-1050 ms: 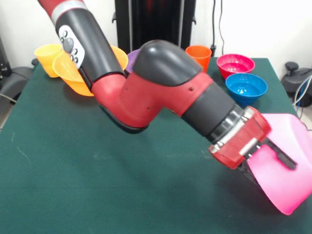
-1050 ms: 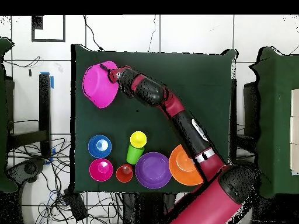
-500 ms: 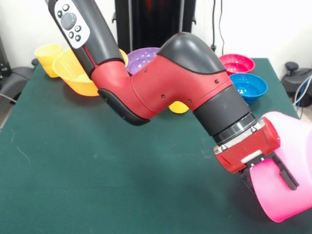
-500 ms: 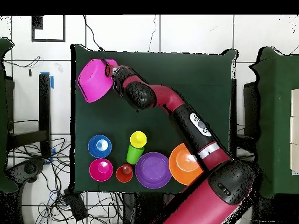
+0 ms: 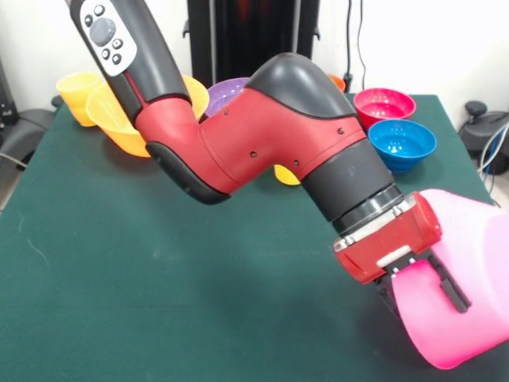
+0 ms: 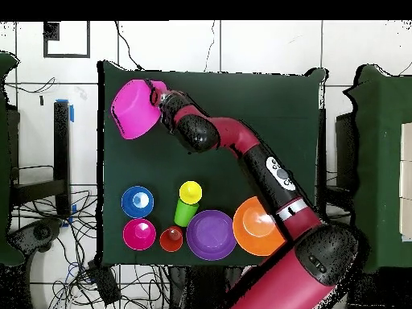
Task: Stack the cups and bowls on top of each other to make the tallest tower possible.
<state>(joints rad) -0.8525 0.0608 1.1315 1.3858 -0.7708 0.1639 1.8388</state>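
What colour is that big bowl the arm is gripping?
Hot pink; the bowl held by the gripper shows best in the front view.

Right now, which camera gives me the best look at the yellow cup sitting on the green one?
The overhead view. There the yellow cup sits in the mouth of the green cup, in the clear beside the purple bowl. In the front view the arm hides the pair; only a yellow sliver shows below it.
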